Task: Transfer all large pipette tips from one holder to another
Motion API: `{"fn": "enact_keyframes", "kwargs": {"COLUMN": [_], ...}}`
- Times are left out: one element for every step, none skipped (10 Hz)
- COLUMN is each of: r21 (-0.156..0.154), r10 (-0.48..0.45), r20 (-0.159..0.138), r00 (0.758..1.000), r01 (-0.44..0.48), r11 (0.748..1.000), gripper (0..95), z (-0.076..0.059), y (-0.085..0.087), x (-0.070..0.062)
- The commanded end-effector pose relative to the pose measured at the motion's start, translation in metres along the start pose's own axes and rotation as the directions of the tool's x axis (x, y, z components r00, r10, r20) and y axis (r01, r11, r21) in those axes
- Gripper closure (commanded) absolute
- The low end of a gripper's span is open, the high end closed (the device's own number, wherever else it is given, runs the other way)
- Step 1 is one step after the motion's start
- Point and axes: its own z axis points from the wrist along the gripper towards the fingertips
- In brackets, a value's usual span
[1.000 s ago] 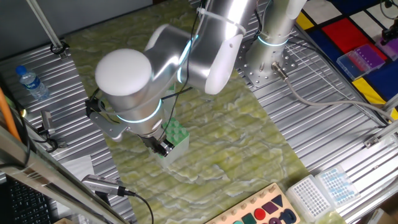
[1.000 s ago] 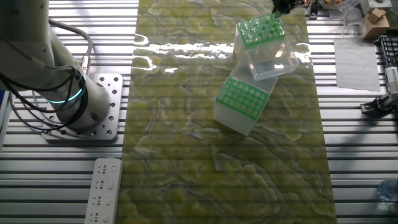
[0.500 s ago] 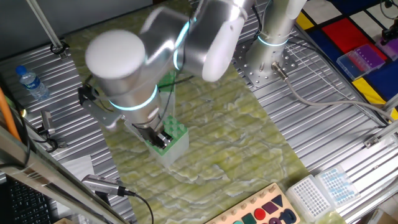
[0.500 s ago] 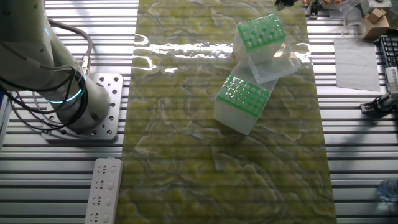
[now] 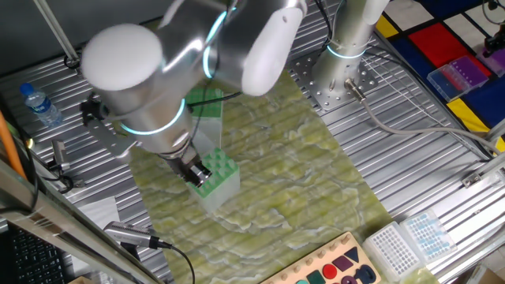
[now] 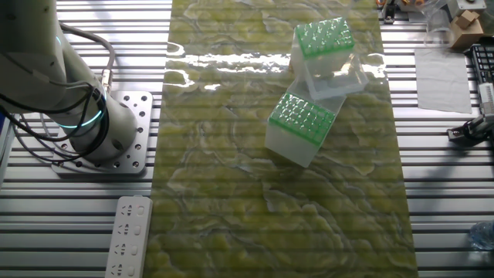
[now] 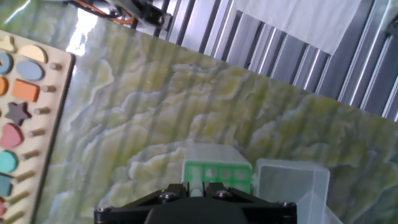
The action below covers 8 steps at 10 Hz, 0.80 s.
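Two green-topped holders sit just below the hand.

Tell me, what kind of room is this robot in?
Probably a robot test lab. A silver robot arm is bolted to a ribbed metal table, with green-topped pipette tip holders on a green mat, and a shape-sorting puzzle board nearby for practice.

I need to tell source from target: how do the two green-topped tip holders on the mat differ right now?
The far holder sits beside a clear open lid or box; the near holder also has a clear open lid beside it. The far holder lies by the mat's edge, the near holder closer to its middle. Both have green grid tops on pale translucent bodies and sit skewed to the mat. Which holds more tips cannot be told.
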Motion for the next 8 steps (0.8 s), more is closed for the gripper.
{"fn": "enact_keyframes", "kwargs": {"r21": [-0.009, -0.015, -0.020, -0.026, -0.031, -0.039, -0.043, -0.051], "r10": [0.003, 0.002, 0.002, 0.004, 0.005, 0.004, 0.003, 0.001], "r20": [-0.023, -0.027, -0.032, -0.041, -0.048, -0.055, -0.057, -0.059], "r00": [1.000, 1.000, 0.999, 0.999, 0.999, 0.998, 0.998, 0.998], "r01": [-0.003, -0.003, -0.003, -0.005, -0.006, -0.006, -0.006, -0.004], "r11": [1.000, 1.000, 1.000, 1.000, 0.999, 0.999, 0.999, 0.999], "gripper": [95.0, 95.0, 95.0, 95.0, 95.0, 95.0, 95.0, 95.0], "z": [-0.013, -0.019, -0.025, -0.032, -0.038, -0.046, -0.049, -0.054], "y": [-0.002, -0.003, -0.004, -0.006, -0.008, -0.010, -0.012, -0.015], "x": [-0.001, -0.002, -0.002, -0.003, -0.003, -0.002, -0.001, 0.001]}}
